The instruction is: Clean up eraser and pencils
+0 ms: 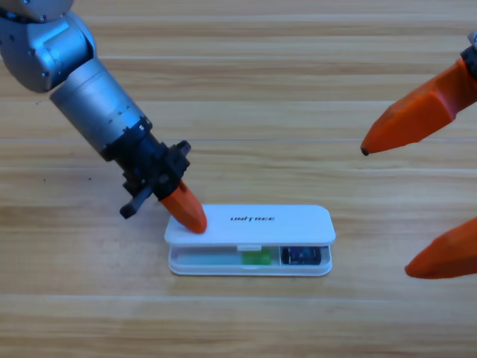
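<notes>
High view: my left gripper [190, 216] pressed on the white case's lid [253, 224]; grip state unreadable.
Case: eraser [301, 256], green pencil [256, 258] inside.
Right gripper [395, 209]: spread wide, waiting at the right edge.

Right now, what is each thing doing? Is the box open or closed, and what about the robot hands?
White case: lid nearly closed, a gap left along the front.
Eraser: inside the case, at the right end.
Green pencil: inside the case, partly hidden by the lid.
Left hand: pressing on the lid's left end.
Right hand: open, waiting at the right edge.
</notes>
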`<action>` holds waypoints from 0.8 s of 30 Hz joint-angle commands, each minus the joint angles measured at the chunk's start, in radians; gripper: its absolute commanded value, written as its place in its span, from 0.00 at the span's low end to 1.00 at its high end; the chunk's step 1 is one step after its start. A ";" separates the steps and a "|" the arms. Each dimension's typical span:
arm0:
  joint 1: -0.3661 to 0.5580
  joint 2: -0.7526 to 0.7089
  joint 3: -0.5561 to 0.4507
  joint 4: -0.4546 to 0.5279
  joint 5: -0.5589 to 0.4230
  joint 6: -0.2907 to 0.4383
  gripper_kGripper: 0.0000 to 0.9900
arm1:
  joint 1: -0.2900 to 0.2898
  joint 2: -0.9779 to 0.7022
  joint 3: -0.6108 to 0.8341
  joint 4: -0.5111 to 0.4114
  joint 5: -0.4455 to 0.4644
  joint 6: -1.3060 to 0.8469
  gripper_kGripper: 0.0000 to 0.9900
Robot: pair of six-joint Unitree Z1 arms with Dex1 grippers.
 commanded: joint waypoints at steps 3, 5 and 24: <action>-0.050 -0.025 0.097 -0.083 0.046 -0.013 0.00 | -0.026 0.046 0.029 -0.019 0.014 0.011 0.94; -0.056 -0.037 0.110 -0.097 0.055 -0.022 0.00 | -0.026 0.047 0.029 -0.019 0.014 0.011 0.94; -0.139 -0.077 0.191 -0.255 0.212 -0.137 0.00 | -0.025 0.055 0.026 -0.017 0.016 0.011 0.94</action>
